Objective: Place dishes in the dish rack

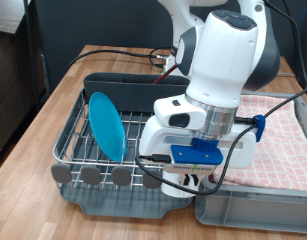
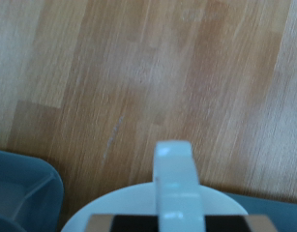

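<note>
The light-blue plate (image 1: 105,125) stands on edge in the silver wire dish rack (image 1: 83,150), at the exterior view's left. My gripper (image 1: 193,183) hangs low over the rack's front right corner, mostly hidden by the white hand and its blue mount. In the wrist view a white mug (image 2: 158,208) sits right at the frame's bottom edge. Its handle (image 2: 174,174) stands between the two dark fingertips (image 2: 129,224). Wooden tabletop lies beyond it. The dark grey caddy (image 1: 123,85) stands at the rack's back. The wooden spoon sticks up from it, mostly hidden by the arm.
A pink checkered cloth (image 1: 283,135) lies at the exterior view's right. A grey bin edge (image 1: 258,215) shows at the bottom right. Black cables (image 1: 113,55) cross the wooden table (image 1: 53,110) behind the rack. Blue-grey plastic (image 2: 22,193) fills a corner of the wrist view.
</note>
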`<state>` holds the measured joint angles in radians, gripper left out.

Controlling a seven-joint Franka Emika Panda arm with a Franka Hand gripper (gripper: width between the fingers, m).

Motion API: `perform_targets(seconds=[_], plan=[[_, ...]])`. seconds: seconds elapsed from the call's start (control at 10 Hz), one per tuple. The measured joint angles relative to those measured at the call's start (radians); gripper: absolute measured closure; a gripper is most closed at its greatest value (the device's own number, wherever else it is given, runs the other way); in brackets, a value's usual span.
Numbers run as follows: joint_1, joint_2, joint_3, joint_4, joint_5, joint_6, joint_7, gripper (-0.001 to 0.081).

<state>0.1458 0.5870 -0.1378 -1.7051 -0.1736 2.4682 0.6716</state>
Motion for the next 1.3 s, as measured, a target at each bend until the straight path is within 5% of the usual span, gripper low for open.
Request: perform_targets(seconds=[0.4, 1.0, 1.2, 1.3], plan=[[0.003, 0.033, -0.001, 0.084, -0.002, -0.133, 0.022, 0.0734], [0.003, 0.042, -0.003, 0.086, -0.005, -0.108, 0.033, 0.0734], [0.005, 0.042, -0.006, 0.074, -0.008, -0.062, 0.045, 0.0474], [0.006, 0.042, -0.005, 0.073, -0.007, -0.059, 0.046, 0.0474]])
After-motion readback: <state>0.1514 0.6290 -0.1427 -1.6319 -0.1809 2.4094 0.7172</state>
